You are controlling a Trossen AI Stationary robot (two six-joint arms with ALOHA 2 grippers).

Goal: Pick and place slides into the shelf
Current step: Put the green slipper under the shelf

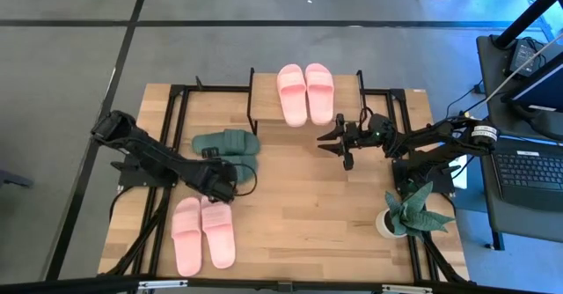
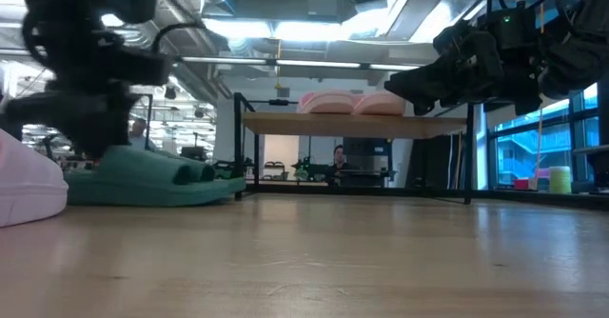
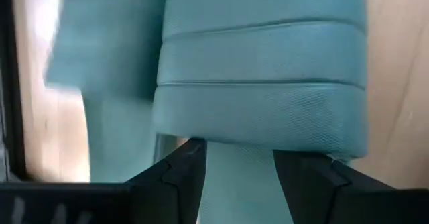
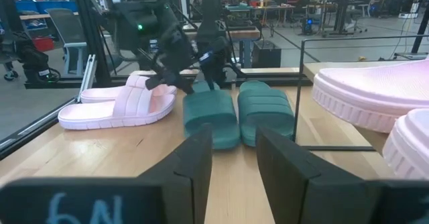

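Slides are spread across the wooden table (image 1: 299, 197): one pink pair (image 1: 304, 93) already sits side by side on the light top board of the shelf (image 1: 264, 109), a second pink pair (image 1: 202, 232) lies on the table near its front left corner, and the dark green pair (image 1: 227, 143) rests on the table just left of the shelf. The shelf is a low rack of thin black metal legs, with an open level beneath the board. The left gripper (image 1: 220, 185) is down at the green pair; its wrist camera shows the two dark fingers, one on each side of the sole just behind the wide strap (image 3: 261, 90), closed on it. The right gripper (image 1: 343, 146) hangs open above the table beside the shelf, waiting. From here, I judge that the soft, rubbery sole could bend or twist out of a narrow pinch, and a grip taken at one end could leave the slide drooping, so it could catch the shelf's board or legs on the way in. The strap has a fine woven-looking texture with raised ridges; the pink slides look smooth and thick-soled.
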